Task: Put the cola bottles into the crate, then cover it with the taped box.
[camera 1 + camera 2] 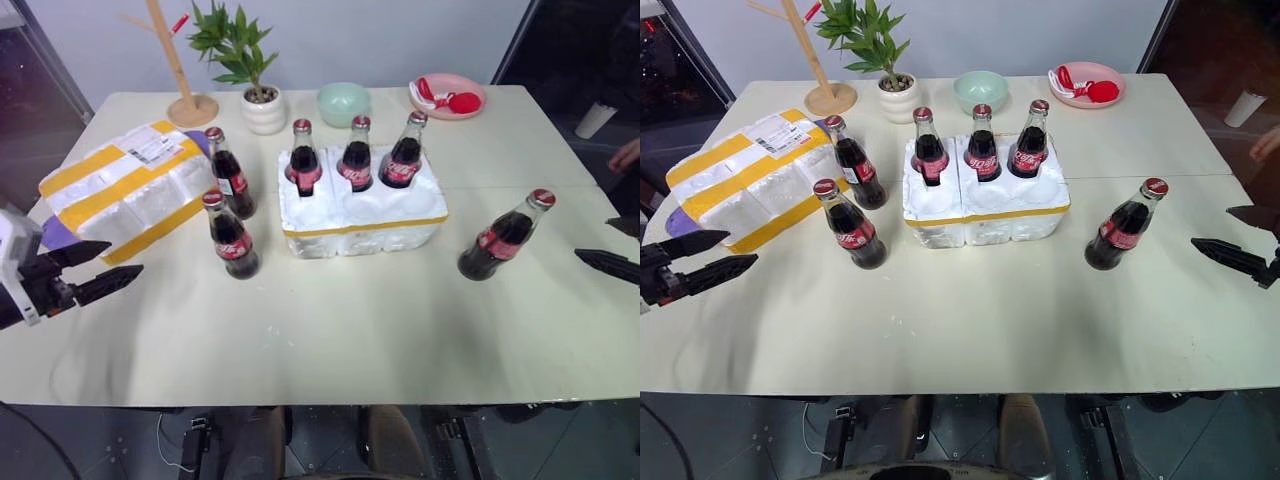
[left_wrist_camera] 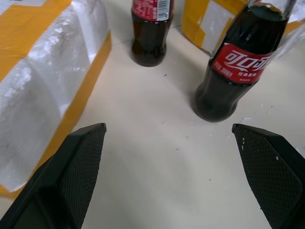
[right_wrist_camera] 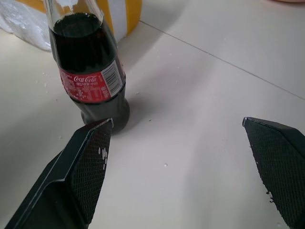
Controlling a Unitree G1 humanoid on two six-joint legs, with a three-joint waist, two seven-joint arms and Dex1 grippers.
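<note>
The crate (image 1: 362, 222), a low white foam tray with a yellow tape band, sits mid-table. Three cola bottles (image 1: 356, 158) stand in its back row of holes. Left of it, two bottles (image 1: 232, 238) stand on the table, and one bottle (image 1: 505, 237) stands to its right. At the table's left lies the taped box (image 1: 130, 185), label up. My left gripper (image 1: 122, 258) hovers open in front of the box, pointing toward the nearer left bottle (image 2: 236, 62). At the right edge, my right gripper (image 1: 1212, 227) is open and faces the lone bottle (image 3: 90, 71), apart from it.
Along the far edge stand a wooden stand (image 1: 192, 105), a potted plant (image 1: 263, 108), a green bowl (image 1: 344, 102) and a pink plate (image 1: 447, 95) with red items. A white cup (image 1: 597, 120) and a person's hand (image 1: 625, 155) are beyond the right side.
</note>
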